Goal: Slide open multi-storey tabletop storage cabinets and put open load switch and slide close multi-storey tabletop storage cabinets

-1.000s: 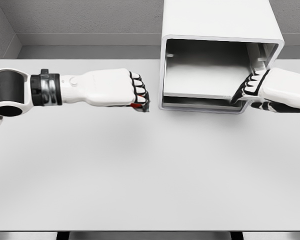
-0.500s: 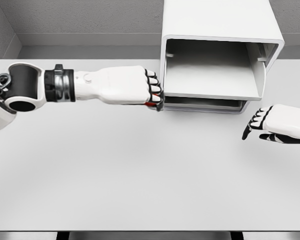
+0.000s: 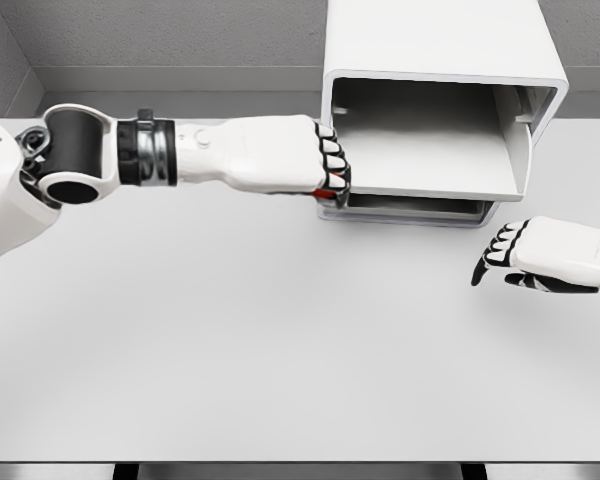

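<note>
My left robot hand point(image 3: 315, 170) is clenched around a small red-tipped load switch point(image 3: 325, 192) at the cabinet point(image 3: 440, 60) mouth; it may catch the open drawer point(image 3: 430, 175) rim ahead and drop. My right robot hand point(image 3: 515, 257) hovers loosely curled and empty.

White storage cabinet point(image 3: 442, 60) standing at the far edge of the table, right of centre, open front facing the camera; rounded outer shell, grey interior; upper drawer point(image 3: 430, 160) pulled forward, a shallow white tray with a raised right wall, nothing seen in it; lower drawer point(image 3: 405, 208) just beneath, showing only its front edge. Load switch point(image 3: 326, 192) visible only as a small red sliver at the cabinet's lower left front corner; shape unclear.
</note>
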Robot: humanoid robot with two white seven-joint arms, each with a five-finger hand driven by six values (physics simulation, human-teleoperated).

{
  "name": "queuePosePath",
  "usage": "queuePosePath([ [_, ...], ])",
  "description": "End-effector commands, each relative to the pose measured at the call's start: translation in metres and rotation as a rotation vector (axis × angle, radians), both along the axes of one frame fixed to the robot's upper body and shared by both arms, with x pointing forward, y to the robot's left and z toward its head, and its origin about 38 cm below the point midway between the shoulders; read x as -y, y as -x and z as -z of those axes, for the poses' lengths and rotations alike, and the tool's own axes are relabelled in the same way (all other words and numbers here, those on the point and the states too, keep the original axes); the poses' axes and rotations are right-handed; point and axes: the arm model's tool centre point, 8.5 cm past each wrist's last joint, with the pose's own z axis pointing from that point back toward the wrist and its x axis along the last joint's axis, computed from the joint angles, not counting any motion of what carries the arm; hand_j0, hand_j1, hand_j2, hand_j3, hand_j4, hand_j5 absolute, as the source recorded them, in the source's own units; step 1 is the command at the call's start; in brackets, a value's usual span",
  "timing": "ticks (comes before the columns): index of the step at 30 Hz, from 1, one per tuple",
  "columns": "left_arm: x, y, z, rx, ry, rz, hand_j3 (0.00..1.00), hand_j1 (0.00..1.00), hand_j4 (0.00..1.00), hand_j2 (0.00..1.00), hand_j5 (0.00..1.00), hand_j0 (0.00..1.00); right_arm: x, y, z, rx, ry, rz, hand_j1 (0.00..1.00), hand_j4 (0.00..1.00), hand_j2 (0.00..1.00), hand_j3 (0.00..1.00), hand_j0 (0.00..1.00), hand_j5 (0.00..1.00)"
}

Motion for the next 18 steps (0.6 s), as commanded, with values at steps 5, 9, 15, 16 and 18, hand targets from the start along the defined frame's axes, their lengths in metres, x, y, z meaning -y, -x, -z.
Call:
queuePosePath([
  [5,0.015,-0.006,-0.001,-0.012,0.011,0.009,0.53,0.53,0.53,0.53,0.53,0.53,-0.001,0.000,0.000,-0.002,-0.006,0.001,0.58,0.58,0.58,0.58,0.58,0.58],
  [9,0.028,-0.007,-0.004,-0.012,0.018,0.025,0.53,0.53,0.53,0.53,0.53,0.53,-0.001,0.000,0.001,-0.003,-0.009,0.001,0.58,0.58,0.58,0.58,0.58,0.58],
  [15,0.034,-0.010,-0.005,-0.014,0.015,0.026,0.53,0.53,0.53,0.53,0.53,0.53,-0.004,-0.001,0.002,-0.001,-0.019,-0.004,0.58,0.58,0.58,0.58,0.58,0.58],
  [16,0.033,-0.013,-0.005,-0.016,0.008,0.018,0.53,0.53,0.53,0.53,0.53,0.53,-0.004,-0.001,0.002,-0.001,-0.019,-0.004,0.58,0.58,0.58,0.58,0.58,0.58],
  [18,0.037,-0.015,-0.005,-0.019,0.008,0.019,0.53,0.53,0.53,0.53,0.53,0.53,-0.004,-0.001,0.002,-0.001,-0.019,-0.004,0.58,0.58,0.58,0.58,0.58,0.58],
])
